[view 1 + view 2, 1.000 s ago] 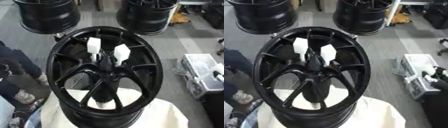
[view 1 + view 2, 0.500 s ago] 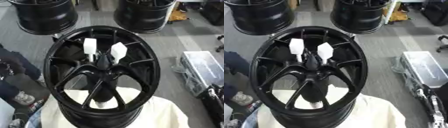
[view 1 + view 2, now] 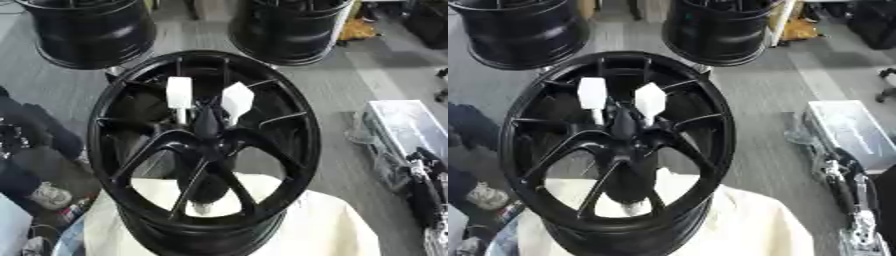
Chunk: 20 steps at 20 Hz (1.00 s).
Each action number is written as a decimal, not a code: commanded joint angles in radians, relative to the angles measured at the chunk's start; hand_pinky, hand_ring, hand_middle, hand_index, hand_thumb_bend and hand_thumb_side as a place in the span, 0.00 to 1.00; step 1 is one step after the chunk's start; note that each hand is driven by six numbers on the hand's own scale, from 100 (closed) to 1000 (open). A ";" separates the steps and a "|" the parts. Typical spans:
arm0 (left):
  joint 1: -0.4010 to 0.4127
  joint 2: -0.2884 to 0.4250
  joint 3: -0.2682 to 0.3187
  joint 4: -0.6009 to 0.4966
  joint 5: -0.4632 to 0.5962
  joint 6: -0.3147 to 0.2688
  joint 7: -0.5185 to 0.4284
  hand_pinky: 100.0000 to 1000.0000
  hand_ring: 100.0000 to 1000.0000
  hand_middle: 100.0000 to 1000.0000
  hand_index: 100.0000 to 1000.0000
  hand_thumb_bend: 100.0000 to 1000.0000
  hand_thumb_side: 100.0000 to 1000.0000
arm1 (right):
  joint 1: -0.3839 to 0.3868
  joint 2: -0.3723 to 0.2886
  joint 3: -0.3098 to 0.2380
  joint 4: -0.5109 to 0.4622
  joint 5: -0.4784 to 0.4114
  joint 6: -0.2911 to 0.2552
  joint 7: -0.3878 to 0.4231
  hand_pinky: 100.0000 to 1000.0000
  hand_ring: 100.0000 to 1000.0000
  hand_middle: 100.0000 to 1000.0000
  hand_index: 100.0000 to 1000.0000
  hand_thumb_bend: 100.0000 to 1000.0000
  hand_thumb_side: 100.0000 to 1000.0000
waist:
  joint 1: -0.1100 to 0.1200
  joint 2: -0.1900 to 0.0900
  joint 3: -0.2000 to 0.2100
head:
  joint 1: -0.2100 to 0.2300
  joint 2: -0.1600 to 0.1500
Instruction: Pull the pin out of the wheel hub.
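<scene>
Wheel hub (image 3: 203, 150), black and multi-spoked, stands on a cream cloth (image 3: 337, 227), with two white-headed pins (image 3: 179, 93) upright just above its centre and two more black rims (image 3: 289, 27) on the floor behind it. Compared with a second ago, the right hand (image 3: 852, 200) has moved a little at the hub's lower right, well apart from the pins; its fingers cannot be made out. Pulling has likely not begun, and the left hand is unseen.

Black spoked wheel hub (image 3: 203, 150) on cream cloth, two white-headed pins (image 3: 179, 93) standing upright near centre
</scene>
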<state>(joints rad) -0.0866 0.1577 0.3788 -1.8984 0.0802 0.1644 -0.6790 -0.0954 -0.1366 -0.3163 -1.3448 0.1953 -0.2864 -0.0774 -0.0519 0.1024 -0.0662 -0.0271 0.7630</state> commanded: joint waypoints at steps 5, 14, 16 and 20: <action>-0.011 0.012 -0.006 -0.010 0.011 -0.007 0.000 0.69 0.59 0.54 0.65 0.00 0.86 | -0.002 -0.015 0.049 -0.087 -0.071 0.002 0.053 0.74 0.61 0.65 0.85 0.00 0.75 | 0.005 -0.006 0.001 | 0.006 0.002; -0.013 0.010 -0.013 -0.007 0.011 -0.011 -0.009 0.69 0.59 0.54 0.64 0.00 0.86 | -0.004 -0.004 0.086 -0.087 -0.073 0.015 0.092 0.74 0.60 0.64 0.84 0.00 0.76 | 0.008 0.000 0.005 | 0.013 0.007; -0.014 0.009 -0.015 -0.006 0.010 -0.011 -0.012 0.69 0.59 0.54 0.64 0.00 0.87 | -0.006 -0.001 0.093 -0.090 -0.073 0.017 0.100 0.74 0.60 0.64 0.84 0.00 0.76 | 0.009 0.001 0.005 | 0.015 0.007; -0.020 0.008 -0.015 -0.007 0.013 -0.011 -0.014 0.69 0.59 0.54 0.65 0.00 0.87 | -0.007 0.006 0.102 -0.099 -0.082 0.019 0.113 0.74 0.60 0.63 0.84 0.00 0.76 | 0.009 0.006 0.003 | 0.017 0.007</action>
<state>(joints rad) -0.0931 0.1575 0.3661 -1.8927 0.0874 0.1546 -0.6900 -0.0929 -0.1232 -0.2155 -1.4163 0.1216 -0.2668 0.0295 -0.0452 0.1134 -0.0618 -0.0132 0.7639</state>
